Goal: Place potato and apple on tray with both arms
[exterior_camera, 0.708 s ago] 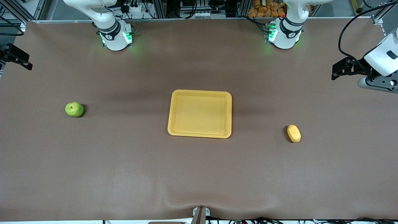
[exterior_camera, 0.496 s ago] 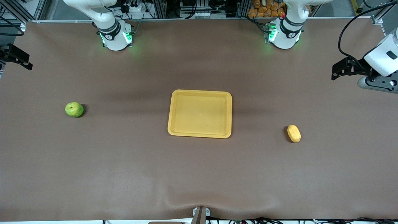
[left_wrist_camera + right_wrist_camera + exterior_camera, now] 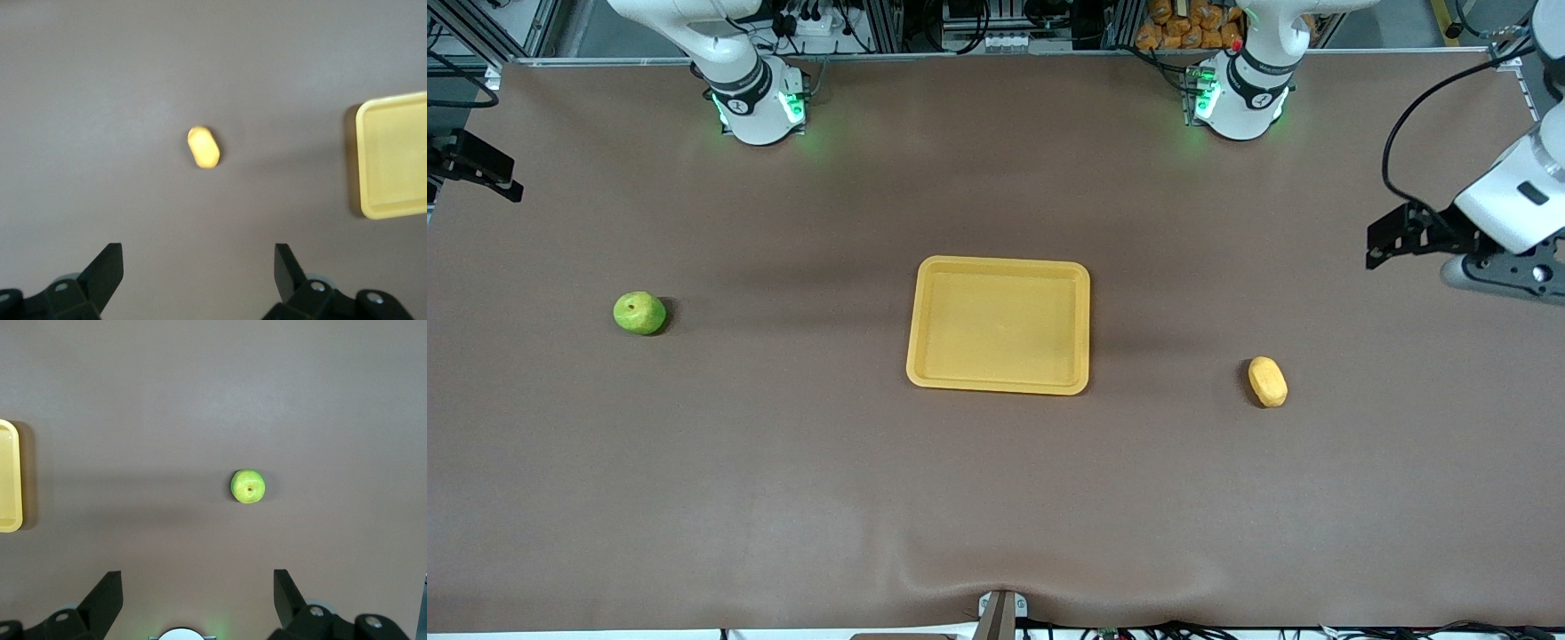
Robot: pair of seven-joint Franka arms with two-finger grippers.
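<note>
With the tray (image 3: pixel 999 325) mid-counter (image 3: pixel 996 498), the apple (image 3: pixel 639 313) lies at its nine o'clock and the potato (image 3: pixel 1267 381) near four o'clock, both well apart, while the left claw (image 3: pixel 199 272) and right claw (image 3: pixel 198 595) hang spread, holding nothing.

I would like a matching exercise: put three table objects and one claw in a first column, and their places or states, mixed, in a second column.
1. round green apple
2. oblong yellow-orange potato
3. flat yellow-orange plastic tray
4. left claw

a. open, in the air
b. empty, mid-table
c. toward the left arm's end of the table
d. toward the right arm's end of the table

Pairs: 1-d, 2-c, 3-b, 4-a
</note>
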